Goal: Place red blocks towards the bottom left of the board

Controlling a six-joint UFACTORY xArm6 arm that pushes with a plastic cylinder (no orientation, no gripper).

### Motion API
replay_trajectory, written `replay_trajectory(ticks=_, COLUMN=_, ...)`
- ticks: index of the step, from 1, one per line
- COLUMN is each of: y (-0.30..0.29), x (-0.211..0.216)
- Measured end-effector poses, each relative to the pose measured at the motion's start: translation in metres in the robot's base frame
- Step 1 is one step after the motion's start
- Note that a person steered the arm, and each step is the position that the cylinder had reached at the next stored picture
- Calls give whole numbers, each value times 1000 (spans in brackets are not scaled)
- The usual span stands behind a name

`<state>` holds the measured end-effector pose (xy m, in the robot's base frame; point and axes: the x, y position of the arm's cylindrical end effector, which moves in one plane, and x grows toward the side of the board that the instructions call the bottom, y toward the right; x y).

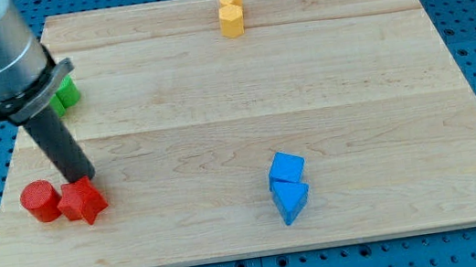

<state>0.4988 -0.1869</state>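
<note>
A red cylinder (40, 200) and a red star-shaped block (82, 201) sit side by side and touching near the bottom left of the wooden board (246, 123). My tip (85, 179) ends just above the red star block, at its upper edge, apparently touching it. The rod runs up and to the left into the grey arm body at the view's top left.
A green block (66, 92) lies partly hidden behind the arm at the left edge. Two yellow blocks (231, 13) stand together at the top centre. A blue cube (288, 167) and a blue triangular block (291, 200) touch at the lower right of centre.
</note>
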Motion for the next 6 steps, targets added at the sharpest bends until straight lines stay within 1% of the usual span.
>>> replay_trajectory(ticks=1, y=-35, x=-6)
replay_trajectory(ticks=2, y=-59, x=-2)
replay_trajectory(ticks=3, y=-49, x=20)
replay_trajectory(ticks=4, y=-47, x=9)
replay_trajectory(ticks=5, y=-41, x=-11)
replay_trajectory(ticks=6, y=21, x=12)
